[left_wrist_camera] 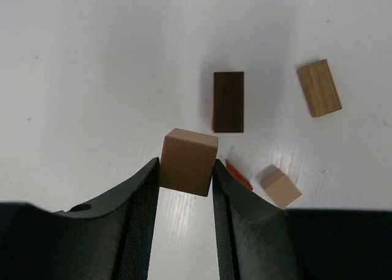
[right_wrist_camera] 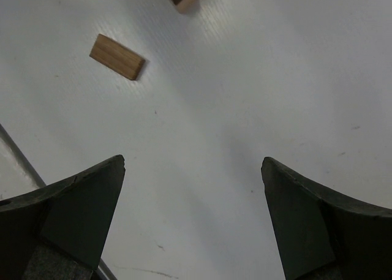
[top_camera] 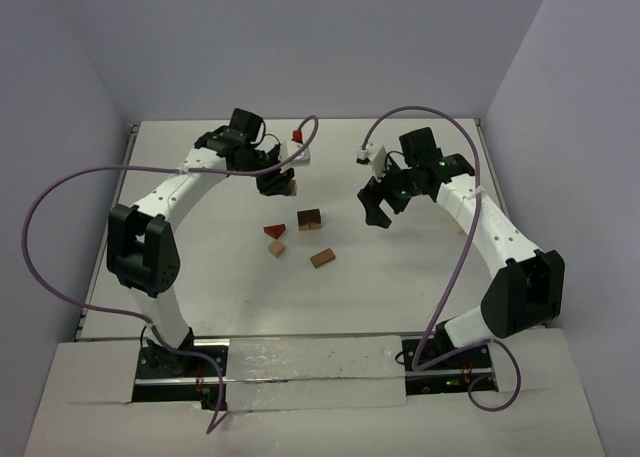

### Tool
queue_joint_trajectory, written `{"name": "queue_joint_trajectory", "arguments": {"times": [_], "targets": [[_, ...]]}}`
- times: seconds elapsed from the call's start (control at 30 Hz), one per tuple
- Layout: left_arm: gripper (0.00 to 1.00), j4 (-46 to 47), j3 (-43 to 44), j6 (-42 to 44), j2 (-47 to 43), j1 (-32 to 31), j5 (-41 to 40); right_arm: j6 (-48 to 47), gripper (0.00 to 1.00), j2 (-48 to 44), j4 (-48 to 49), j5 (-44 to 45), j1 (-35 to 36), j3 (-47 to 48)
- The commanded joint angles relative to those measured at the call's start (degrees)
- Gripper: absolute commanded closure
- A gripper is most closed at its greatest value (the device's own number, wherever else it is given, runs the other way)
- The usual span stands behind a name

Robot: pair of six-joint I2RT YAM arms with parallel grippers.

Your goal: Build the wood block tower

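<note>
Wrist views: left gripper [left_wrist_camera: 185, 173] points downward, pinching 1 tan cube [left_wrist_camera: 190, 157]; right gripper [right_wrist_camera: 193, 163] gapes wide.

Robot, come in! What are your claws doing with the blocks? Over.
Left claw shut on tan cube. Right claw open, empty. Dark block stacked on tan ones, other blocks lying loose. Nothing in the way.

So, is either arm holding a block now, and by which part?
The left gripper pinches a tan wooden cube by two opposite side faces between its jaws; the right gripper holds nothing.
</note>
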Motion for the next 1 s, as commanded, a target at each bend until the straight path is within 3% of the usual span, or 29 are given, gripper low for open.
{"name": "queue_joint_trajectory", "arguments": {"times": [0.0, 0.37, 0.97], "targets": [[1.0, 5.1, 0.1, -3.9, 1.5, -3.7, -1.4, -1.2, 0.0, 0.3, -2.6, 2.5, -3.3, 1.0], [0.87, 8.1, -1.0, -5.8, 4.1, -8.5, -4.0, 1.3, 0.0, 3.0, -1.9, 2.5, -7.5, -0.6], [0.8, 7.1, 0.0, -5.3, 9.1, -10.5, -4.4, 2.3, 0.0, 4.9, -2.4, -0.4, -9.5, 1.4]]}}
